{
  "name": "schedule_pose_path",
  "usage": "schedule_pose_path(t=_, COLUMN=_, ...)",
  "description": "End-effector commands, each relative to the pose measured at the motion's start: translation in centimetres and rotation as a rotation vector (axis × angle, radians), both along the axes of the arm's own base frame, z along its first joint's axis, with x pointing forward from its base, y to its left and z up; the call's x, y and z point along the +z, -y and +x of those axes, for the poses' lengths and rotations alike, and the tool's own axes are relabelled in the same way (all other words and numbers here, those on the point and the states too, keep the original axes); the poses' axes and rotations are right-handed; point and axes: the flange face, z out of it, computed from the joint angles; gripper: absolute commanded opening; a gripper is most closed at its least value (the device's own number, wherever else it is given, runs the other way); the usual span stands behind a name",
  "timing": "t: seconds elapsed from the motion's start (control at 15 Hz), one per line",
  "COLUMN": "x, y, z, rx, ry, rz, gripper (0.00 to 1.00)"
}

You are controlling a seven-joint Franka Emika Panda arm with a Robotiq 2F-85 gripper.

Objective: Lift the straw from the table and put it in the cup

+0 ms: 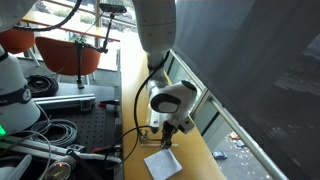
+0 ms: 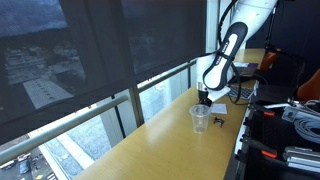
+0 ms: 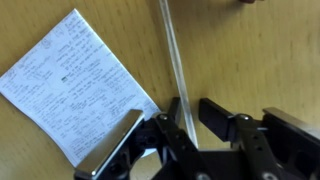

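Closest to the wrist camera, the end effector (image 3: 172, 120) hangs with jaws spread astride the straw (image 3: 172, 55), which lies on the tabletop (image 3: 265, 55) just beside the sheet of handwritten notes (image 3: 70, 85). Grasping looks to be the step in hand. Next the jaws should pinch the straw, lift it, and carry it to the cup (image 2: 200, 118).

We find a robotics lab, high up in a building: a black perforated bench (image 1: 95, 125) strewn with cables (image 1: 55, 130), a white robot base (image 1: 15, 92), an orange chair (image 1: 72, 55), a wooden counter (image 2: 165, 145) along shaded windows (image 2: 90, 50) overlooking rooftops (image 2: 45, 92).
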Motion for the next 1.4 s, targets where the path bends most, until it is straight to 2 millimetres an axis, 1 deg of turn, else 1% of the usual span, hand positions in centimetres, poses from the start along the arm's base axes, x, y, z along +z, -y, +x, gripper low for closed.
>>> schedule_pose_path(t=0.0, x=-0.3, y=0.3, z=-0.3, rx=-0.024, ry=0.009, rz=0.0, gripper=0.0)
schedule_pose_path(t=0.13, x=-0.2, y=0.4, z=-0.4, rx=-0.028, ry=0.007, rz=-0.001, gripper=0.0)
schedule_pose_path(t=0.2, x=-0.2, y=0.4, z=-0.3, rx=-0.03, ry=0.007, rz=-0.001, gripper=0.03)
schedule_pose_path(t=0.27, x=-0.1, y=0.4, z=-0.3, rx=-0.032, ry=0.008, rz=0.0, gripper=0.03)
schedule_pose_path(t=0.47, x=1.1, y=0.1, z=-0.1, rx=-0.043, ry=0.007, rz=-0.018, gripper=0.03)
schedule_pose_path(t=0.6, x=2.6, y=-0.4, z=0.2, rx=-0.038, ry=0.014, rz=-0.042, gripper=0.03)
schedule_pose_path(t=0.8, x=5.9, y=-1.4, z=1.0, rx=-0.014, ry=0.043, rz=-0.068, gripper=0.03)
schedule_pose_path(t=1.13, x=12.1, y=-3.1, z=2.8, rx=0.028, ry=0.108, rz=-0.097, gripper=0.03)
schedule_pose_path(t=1.2, x=13.0, y=-3.5, z=3.0, rx=0.032, ry=0.12, rz=-0.1, gripper=0.03)
schedule_pose_path(t=1.33, x=14.5, y=-4.2, z=3.1, rx=0.049, ry=0.084, rz=-0.081, gripper=0.03)
